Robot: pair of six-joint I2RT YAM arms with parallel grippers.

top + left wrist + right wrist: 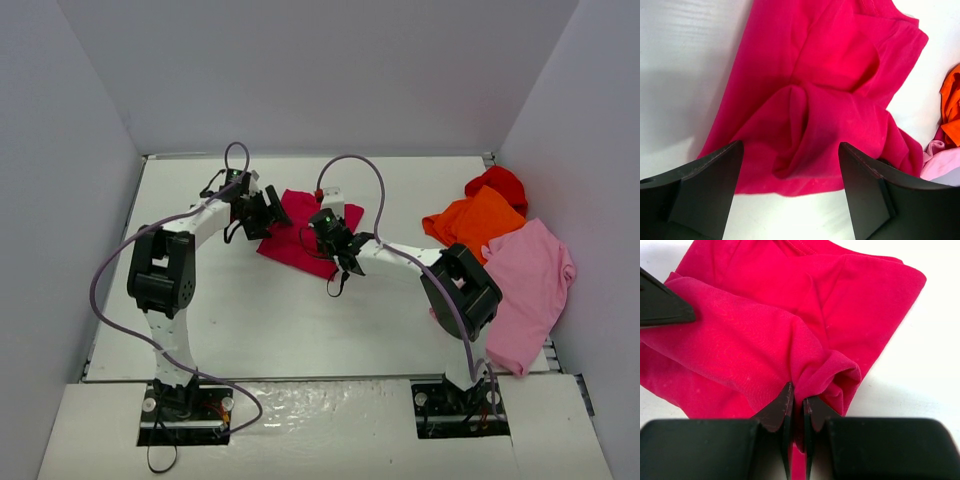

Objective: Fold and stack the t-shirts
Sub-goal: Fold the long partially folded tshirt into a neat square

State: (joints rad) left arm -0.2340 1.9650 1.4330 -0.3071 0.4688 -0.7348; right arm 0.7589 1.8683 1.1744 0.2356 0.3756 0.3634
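The left arm's black fingers (710, 175) are hanging wide apart over the left edge of the big crimson cloth t-shirt (296, 244), holding nothing. That shirt is lying bunched up on the flat white desk (300, 320). The right arm's black fingers (777, 412) are pinching a rolled fold of it tight. Well to its right, the orange cloth t-shirt (478, 222), the bright red cloth t-shirt (500, 182) and the light pink cloth t-shirt (530, 280) are lying together.

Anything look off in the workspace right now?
The light pink t-shirt spills past the right edge of the table. The orange t-shirt and bright red t-shirt lie crumpled beside it. The crimson t-shirt is bunched where the right gripper pinches it.
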